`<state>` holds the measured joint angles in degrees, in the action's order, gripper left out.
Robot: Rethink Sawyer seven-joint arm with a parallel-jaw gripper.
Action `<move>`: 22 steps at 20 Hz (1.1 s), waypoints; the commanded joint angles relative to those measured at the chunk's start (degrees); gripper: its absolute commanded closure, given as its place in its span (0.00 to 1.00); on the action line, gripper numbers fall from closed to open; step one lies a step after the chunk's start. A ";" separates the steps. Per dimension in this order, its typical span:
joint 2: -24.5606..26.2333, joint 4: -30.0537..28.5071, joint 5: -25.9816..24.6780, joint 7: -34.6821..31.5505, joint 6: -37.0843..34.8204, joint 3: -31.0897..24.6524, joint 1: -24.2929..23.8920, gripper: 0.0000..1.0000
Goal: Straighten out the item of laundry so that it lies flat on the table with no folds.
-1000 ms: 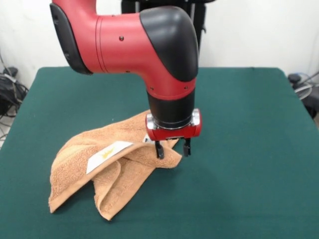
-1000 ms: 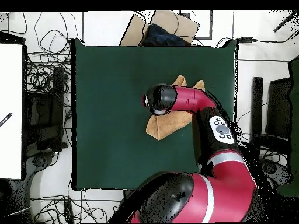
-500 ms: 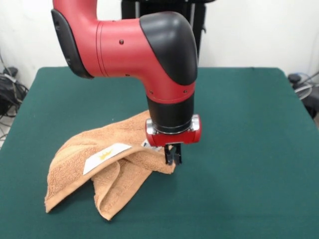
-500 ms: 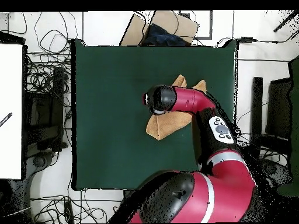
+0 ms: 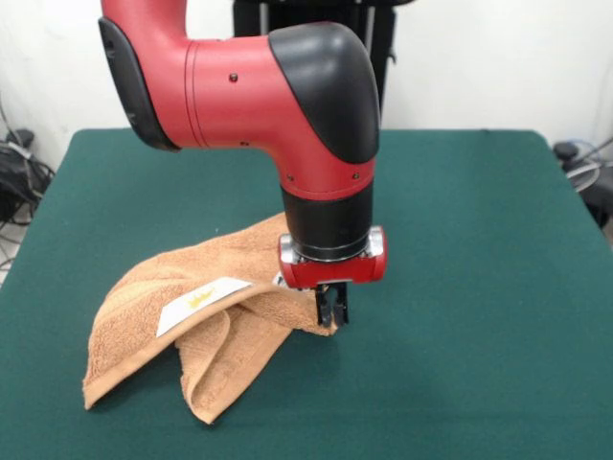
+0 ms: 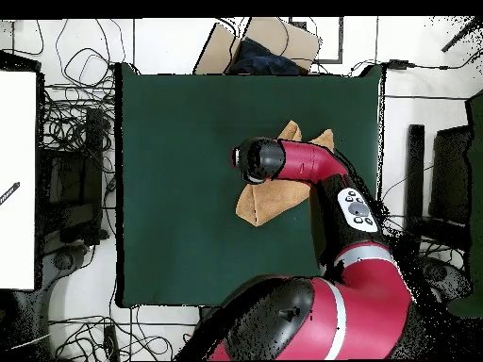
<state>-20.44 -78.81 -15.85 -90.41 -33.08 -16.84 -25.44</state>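
Observation:
The peach-orange towel [image 5: 192, 326] lies crumpled and folded over itself on the green table [image 5: 479, 287], with a white tag [image 5: 201, 302] facing up. My gripper [image 5: 331, 309] is shut on the towel's right corner and holds it just above the table. In the overhead view the towel [image 6: 267, 203] shows partly under my arm, and the gripper itself is hidden beneath the wrist [image 6: 257, 160].
A cardboard box [image 6: 257, 47] with dark cloth sits past the table's far edge in the overhead view. Cables and equipment [image 6: 75, 170] lie on the floor at the left. A white surface [image 6: 17, 179] stands at the far left.
The fingers have closed on the towel's right corner. That corner and the towel's left part have shifted a little toward the near left.

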 commanded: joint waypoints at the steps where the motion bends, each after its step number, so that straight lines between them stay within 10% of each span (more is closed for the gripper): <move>1: -0.46 -3.28 -1.95 -4.99 2.67 1.26 0.59 1.00; 22: -10.32 -12.96 1.77 -5.24 -2.54 -0.44 -0.96 1.00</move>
<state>-29.07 -86.51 -15.45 -90.41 -33.08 -16.83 -25.72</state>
